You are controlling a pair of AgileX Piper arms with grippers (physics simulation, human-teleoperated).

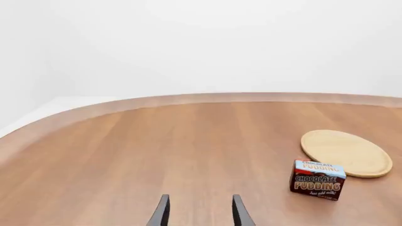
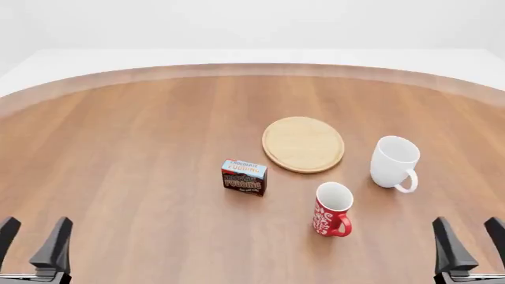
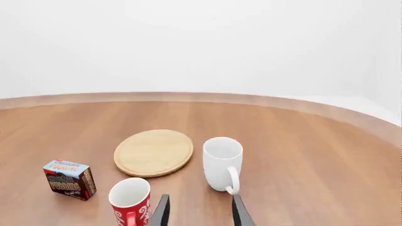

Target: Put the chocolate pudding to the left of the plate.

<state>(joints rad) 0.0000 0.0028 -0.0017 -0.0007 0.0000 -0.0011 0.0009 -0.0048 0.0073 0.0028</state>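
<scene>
Left wrist view shows only the dark-brown chocolate pudding carton (image 1: 317,180) and round tan wooden plate (image 1: 346,153); front view adds the white mug (image 2: 394,162) and red patterned mug (image 2: 332,209), with left gripper (image 2: 30,242) and right gripper (image 2: 469,239) both spread and empty.

left hand (image 2: 32,234) spread wide, empty; right hand (image 2: 471,234) likewise

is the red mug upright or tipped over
Upright: the red mug stands on its base with the open mouth facing up, handle at its side.
</scene>
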